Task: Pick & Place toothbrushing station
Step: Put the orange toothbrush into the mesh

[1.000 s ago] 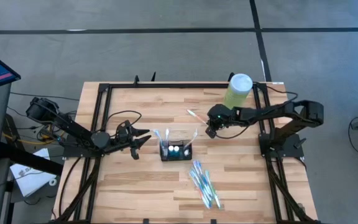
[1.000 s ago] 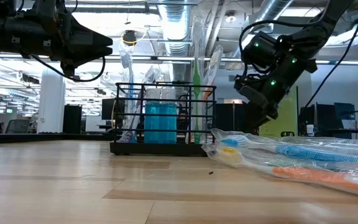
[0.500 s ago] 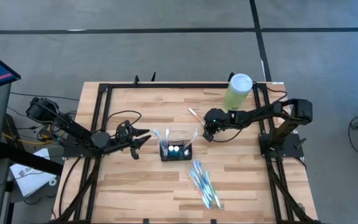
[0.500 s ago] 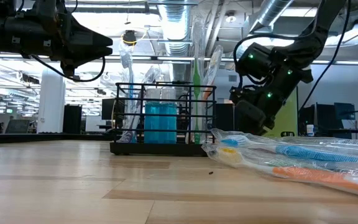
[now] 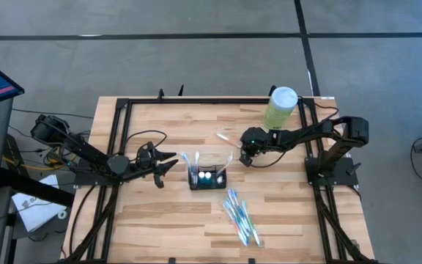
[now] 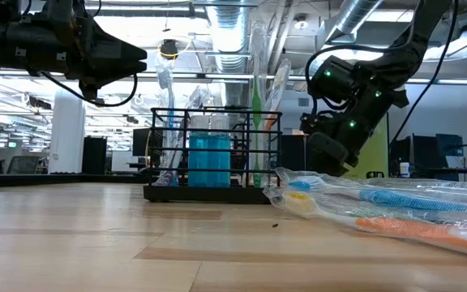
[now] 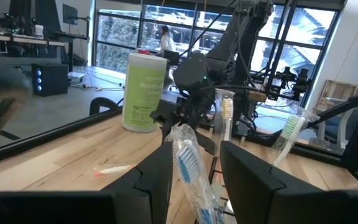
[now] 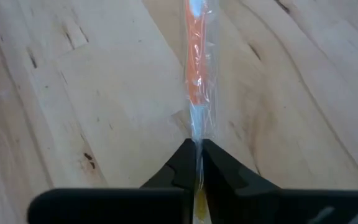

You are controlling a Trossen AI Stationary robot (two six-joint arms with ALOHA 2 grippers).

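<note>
High view showed your left gripper (image 5: pixel 168 163) waiting just left of the station (image 5: pixel 207 178), fingers parted on nothing. The station sat mid-table, well short of your right gripper (image 5: pixel 244 155). Right wrist view showed those fingers (image 8: pixel 180 163) pinched nearly shut on the wrapped brush (image 8: pixel 196 68), which lay flat on the table (image 5: pixel 160 220) ahead of them. My worry: they held only the brush's thin neck, so a lift could have let it slide out or swing into the station.
</note>
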